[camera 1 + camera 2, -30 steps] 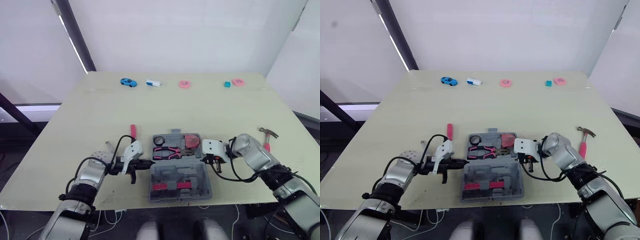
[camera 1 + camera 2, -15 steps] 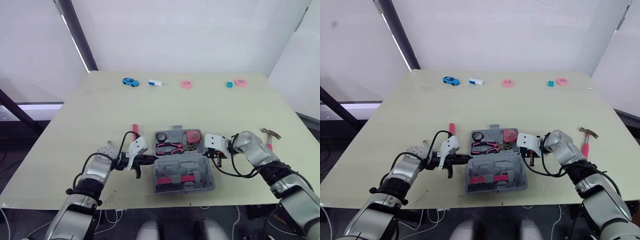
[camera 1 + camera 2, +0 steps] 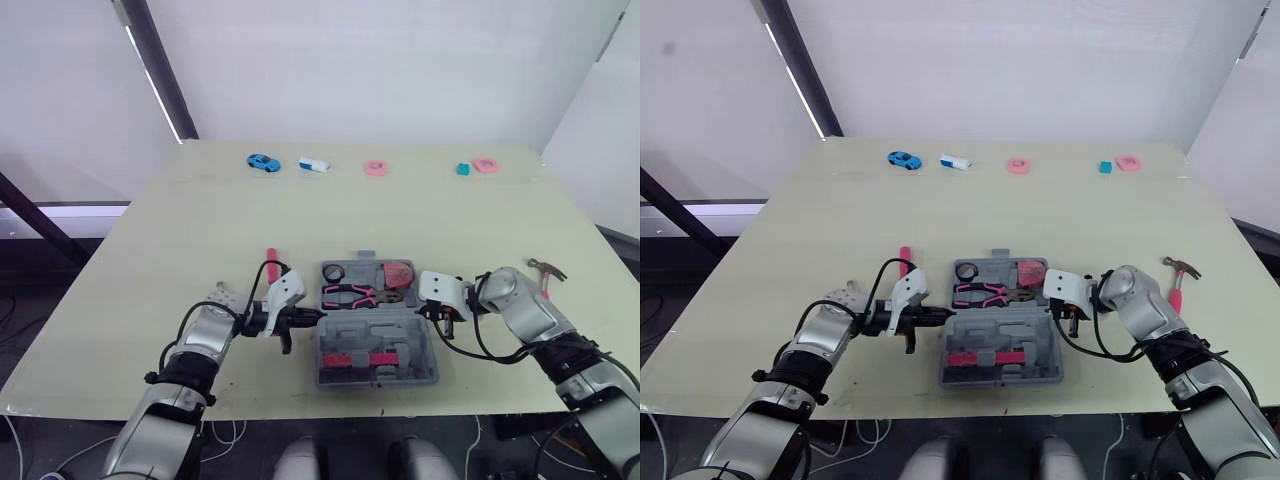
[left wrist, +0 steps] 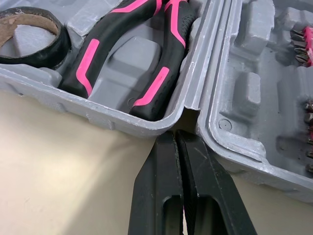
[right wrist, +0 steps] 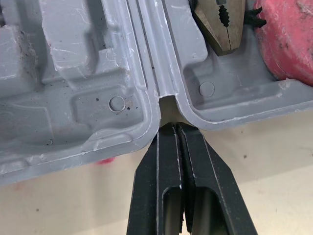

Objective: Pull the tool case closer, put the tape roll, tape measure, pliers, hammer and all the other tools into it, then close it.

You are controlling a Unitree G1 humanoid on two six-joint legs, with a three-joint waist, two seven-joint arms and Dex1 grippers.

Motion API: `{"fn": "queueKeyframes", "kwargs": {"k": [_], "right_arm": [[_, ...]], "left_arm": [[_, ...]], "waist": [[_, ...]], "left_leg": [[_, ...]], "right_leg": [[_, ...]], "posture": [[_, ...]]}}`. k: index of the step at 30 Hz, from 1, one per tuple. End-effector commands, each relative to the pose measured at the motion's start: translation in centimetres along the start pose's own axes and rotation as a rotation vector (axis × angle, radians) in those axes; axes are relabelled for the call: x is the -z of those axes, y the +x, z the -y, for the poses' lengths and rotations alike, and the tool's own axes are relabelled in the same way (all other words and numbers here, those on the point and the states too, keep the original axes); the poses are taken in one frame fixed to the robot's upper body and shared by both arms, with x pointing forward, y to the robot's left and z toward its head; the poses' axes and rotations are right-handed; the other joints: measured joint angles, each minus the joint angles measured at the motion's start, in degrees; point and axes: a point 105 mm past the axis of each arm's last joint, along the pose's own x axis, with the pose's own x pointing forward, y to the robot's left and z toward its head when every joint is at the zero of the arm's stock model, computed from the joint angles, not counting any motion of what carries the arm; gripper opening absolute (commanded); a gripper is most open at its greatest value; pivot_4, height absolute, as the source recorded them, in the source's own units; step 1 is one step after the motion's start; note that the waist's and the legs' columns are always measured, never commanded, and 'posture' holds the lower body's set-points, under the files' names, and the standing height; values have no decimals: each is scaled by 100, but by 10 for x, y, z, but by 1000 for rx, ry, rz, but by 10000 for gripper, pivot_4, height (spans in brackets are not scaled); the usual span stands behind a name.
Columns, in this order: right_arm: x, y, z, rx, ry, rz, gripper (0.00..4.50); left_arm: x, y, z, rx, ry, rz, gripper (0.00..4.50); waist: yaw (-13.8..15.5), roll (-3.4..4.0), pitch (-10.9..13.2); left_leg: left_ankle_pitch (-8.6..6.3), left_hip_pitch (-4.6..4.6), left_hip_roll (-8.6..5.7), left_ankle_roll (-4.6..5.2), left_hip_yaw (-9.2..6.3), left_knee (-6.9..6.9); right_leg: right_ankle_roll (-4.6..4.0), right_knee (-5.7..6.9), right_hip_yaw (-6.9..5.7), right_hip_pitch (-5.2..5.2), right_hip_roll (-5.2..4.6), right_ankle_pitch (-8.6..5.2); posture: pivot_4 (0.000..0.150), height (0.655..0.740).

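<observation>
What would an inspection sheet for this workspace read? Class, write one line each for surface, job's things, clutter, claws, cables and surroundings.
Surface: pale green table.
Job's things: tool case lies open; tape roll, pliers and red tape measure sit in its far half; hammer and pink-handled tool lie on the table outside it.
Clutter: blue toy car, white block, pink ring, teal block and pink piece along the far edge.
Claws: left claw and right claw both shut, tips at the case's hinge notches on opposite sides.
Cables: black cables loop at both wrists.
Surroundings: white walls; dark pole at the far left.
</observation>
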Motion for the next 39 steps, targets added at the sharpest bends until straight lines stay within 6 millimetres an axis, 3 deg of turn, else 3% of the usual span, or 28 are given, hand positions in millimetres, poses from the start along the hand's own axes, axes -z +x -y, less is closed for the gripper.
{"fn": "queueKeyframes", "kwargs": {"k": [1, 29, 39], "right_arm": [[-5, 1, -6, -20, -11, 19, 759], [-7, 2, -18, -52, 12, 29, 759], [-8, 3, -5, 21, 4, 35, 759]], "left_arm": [[-28, 10, 7, 61, 87, 64, 1382], [-20, 9, 9, 52, 73, 45, 1382], [-16, 8, 9, 43, 63, 40, 1382]], "waist": [[0, 0, 0], [-14, 0, 0], [-38, 0, 0]], "left_leg": [[0, 0, 0, 0, 0, 0], [0, 0, 0, 0, -2, -1], [0, 1, 1, 0, -1, -1]], "right_leg": [[0, 0, 0, 0, 0, 0], [0, 1, -1, -1, 1, 0], [0, 0, -1, 0, 1, 0]], "posture": [[1500, 7400], [1500, 7400], [1500, 7400]]}}
